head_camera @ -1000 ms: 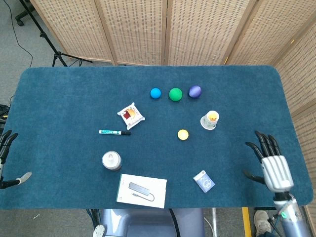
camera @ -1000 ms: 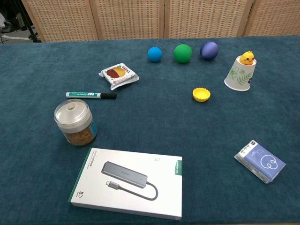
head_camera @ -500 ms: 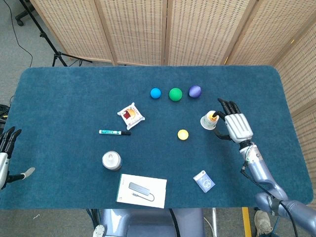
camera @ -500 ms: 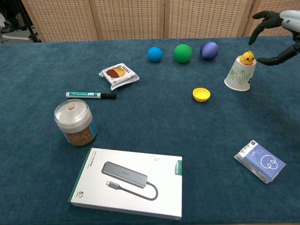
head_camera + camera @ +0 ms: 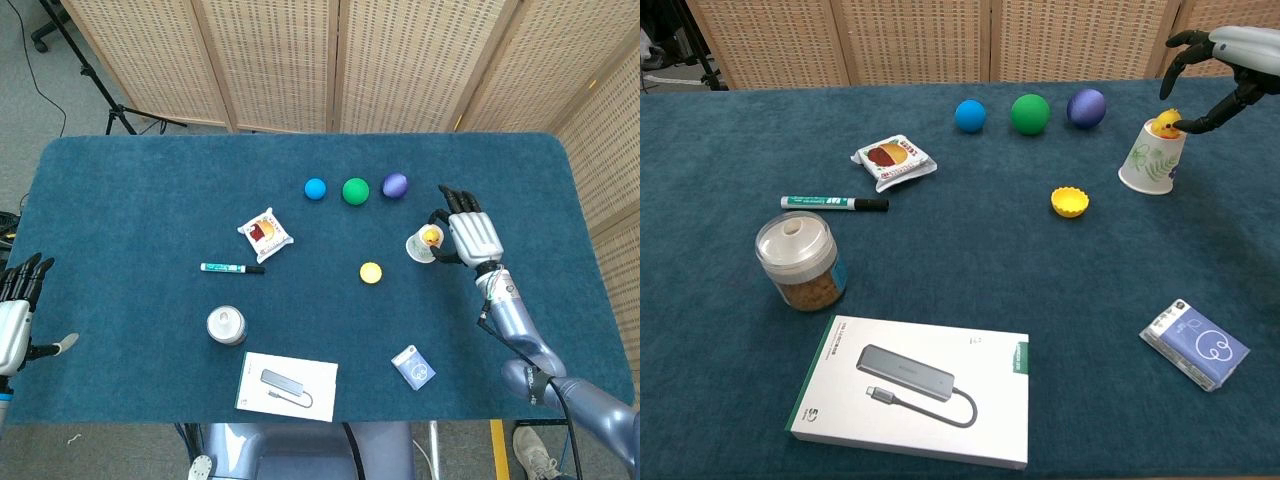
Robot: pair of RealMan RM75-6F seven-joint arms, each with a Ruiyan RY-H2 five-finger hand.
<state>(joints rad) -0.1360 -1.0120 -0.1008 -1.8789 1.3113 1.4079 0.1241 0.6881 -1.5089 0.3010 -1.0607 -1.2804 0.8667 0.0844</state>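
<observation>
A white paper cup point(image 5: 424, 245) point(image 5: 1151, 158) with a yellow chick toy point(image 5: 1167, 122) on its upturned base stands at the right of the blue table point(image 5: 130, 200). My right hand point(image 5: 469, 236) point(image 5: 1228, 52) hovers just right of and above the cup. Its fingers are spread over the cup and the thumb tip is at the chick's side, holding nothing. My left hand point(image 5: 14, 322) hovers over the table's left edge, fingers apart and empty; only the head view shows it.
Blue point(image 5: 315, 188), green point(image 5: 355, 190) and purple point(image 5: 395, 185) balls line up at the back. A yellow cap point(image 5: 371, 271), snack packet point(image 5: 265, 232), marker point(image 5: 231, 268), jar point(image 5: 226, 325), boxed USB hub point(image 5: 288, 385) and tissue pack point(image 5: 413, 367) lie around the table.
My right hand swung from the table's front right corner up to the cup and now curls closer over the chick. The left hand shifted slightly further over the table.
</observation>
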